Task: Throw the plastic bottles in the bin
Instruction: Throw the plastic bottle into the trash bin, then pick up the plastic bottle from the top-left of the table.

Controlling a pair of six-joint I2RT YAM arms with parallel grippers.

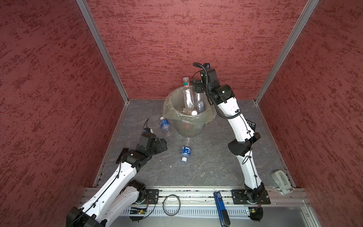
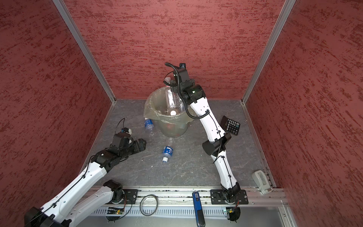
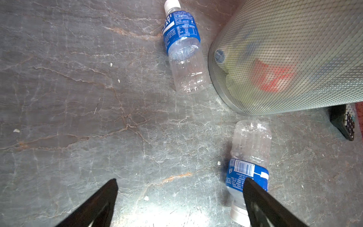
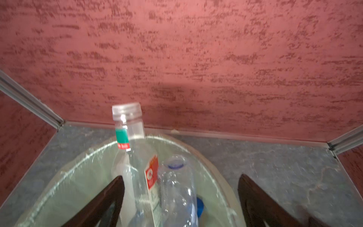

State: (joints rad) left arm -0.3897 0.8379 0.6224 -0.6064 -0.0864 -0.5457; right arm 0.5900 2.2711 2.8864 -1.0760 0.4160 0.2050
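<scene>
Several bottles blur together inside the bin.

You've got two blue-label bottles loose on the table: the 6 o'clock bottle and the 8 o'clock bottle, clocked off the one bin. Two more poke out of it, the green-band bottle and a clear bottle. The rest inside can't be counted. One calculator at 3 o'clock.

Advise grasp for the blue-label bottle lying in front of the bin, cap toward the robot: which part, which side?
Take the blue-label bottle at its labelled band, from above, left tool open and straddling its width. It lies flat on its side, long axis pointing at the bin, so both flanks are free; neck is probably too narrow.
</scene>
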